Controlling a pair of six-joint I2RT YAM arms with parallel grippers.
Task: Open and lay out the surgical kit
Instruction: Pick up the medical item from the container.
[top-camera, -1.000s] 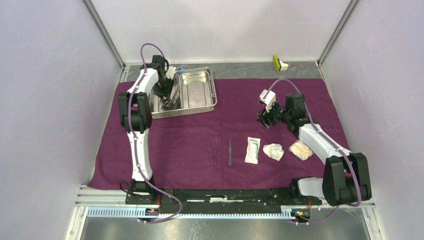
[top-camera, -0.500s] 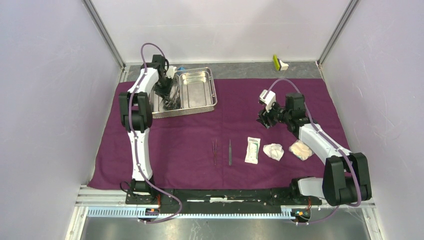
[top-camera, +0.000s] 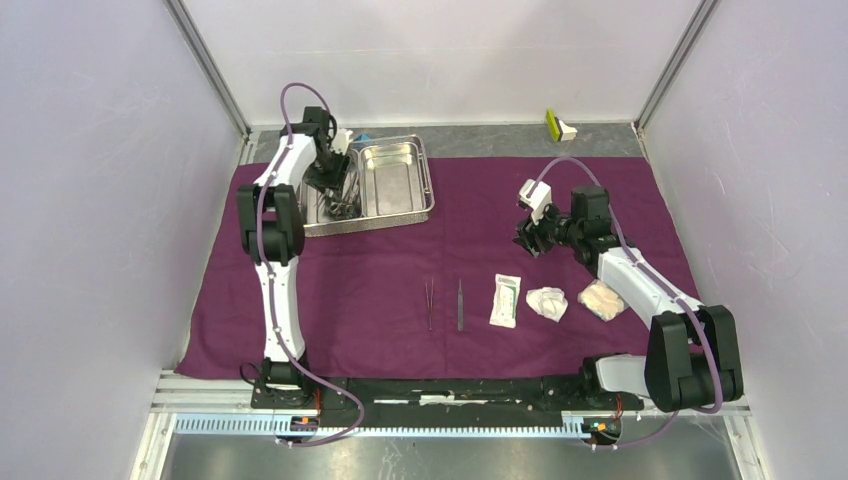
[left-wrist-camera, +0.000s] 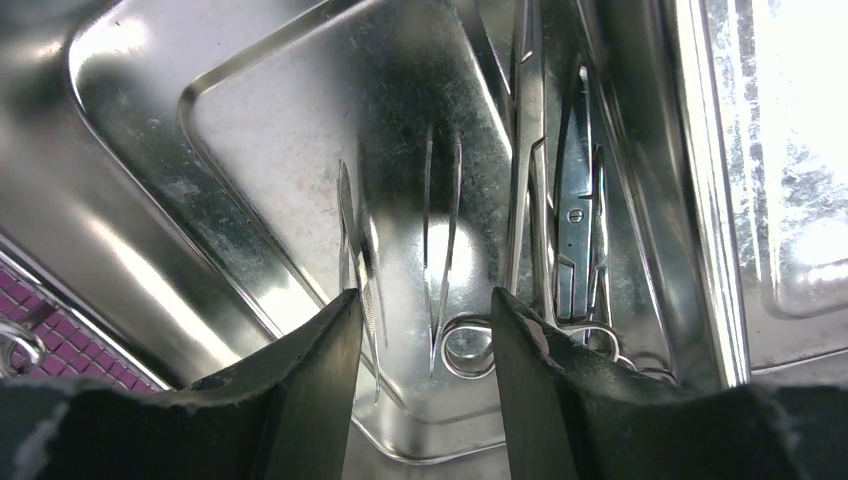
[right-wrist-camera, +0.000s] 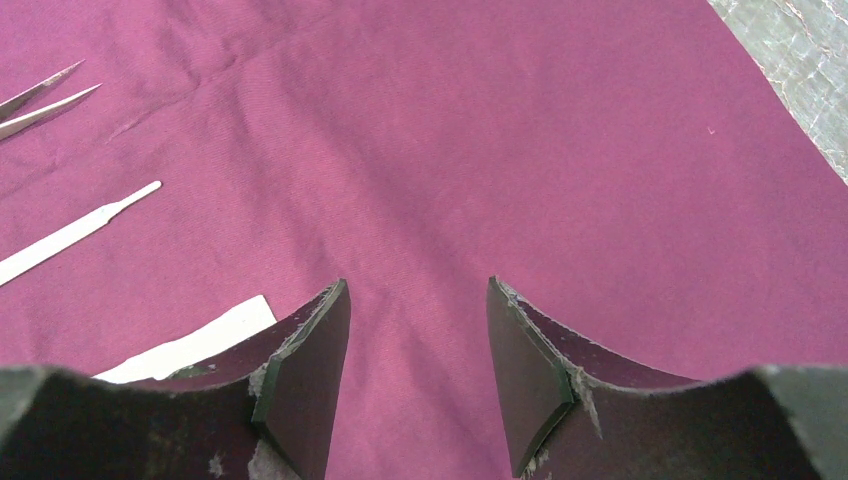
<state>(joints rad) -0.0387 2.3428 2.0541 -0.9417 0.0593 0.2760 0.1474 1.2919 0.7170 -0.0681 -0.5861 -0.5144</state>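
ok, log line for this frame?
left tool: open, in tray over instruments | right tool: open, empty, above cloth | laid out: tweezers, slim tool, packet, two gauze wads

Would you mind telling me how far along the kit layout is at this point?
Done: the purple wrap lies open, with tweezers, a slim tool, the packet and two gauze wads in a row. In hand: the left gripper hangs open over instruments in the tray. Left: those instruments.

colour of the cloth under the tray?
Purple cloth, one solid colour; shows best in the right wrist view.
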